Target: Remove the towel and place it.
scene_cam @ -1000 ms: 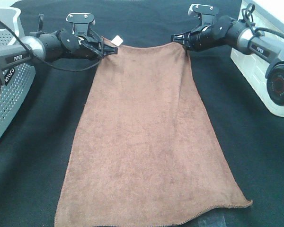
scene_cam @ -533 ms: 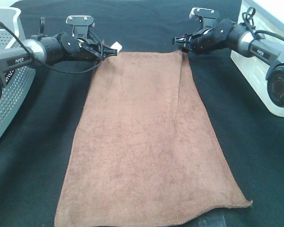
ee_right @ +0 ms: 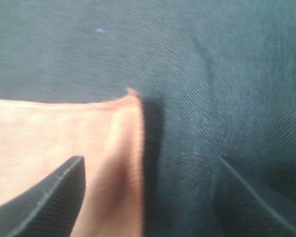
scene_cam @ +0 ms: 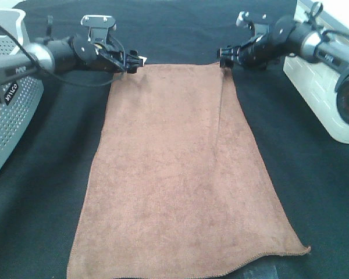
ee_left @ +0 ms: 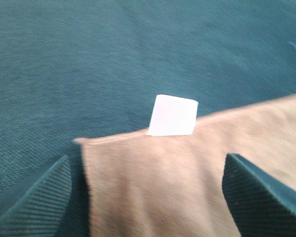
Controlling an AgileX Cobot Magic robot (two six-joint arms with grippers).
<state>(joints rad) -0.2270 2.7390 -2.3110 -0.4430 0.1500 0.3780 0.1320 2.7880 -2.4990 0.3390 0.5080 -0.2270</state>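
Observation:
The brown towel lies flat and spread out on the black table cloth, long side running toward the near edge. My left gripper hovers at its far left corner, jaws open, nothing held. In the left wrist view the towel's corner with its white tag lies between the spread fingers. My right gripper stands open at the far right corner. The right wrist view shows that corner lying loose between the fingertips, with a slight fold along its edge.
A grey perforated basket sits at the left edge and a white one at the right. The towel's near right corner sticks out a little. Black cloth covers the table all around.
Both grippers have opened and let go of the towel's far corners. The far edge dropped onto the cloth and now lies flat. The right arm has moved slightly.

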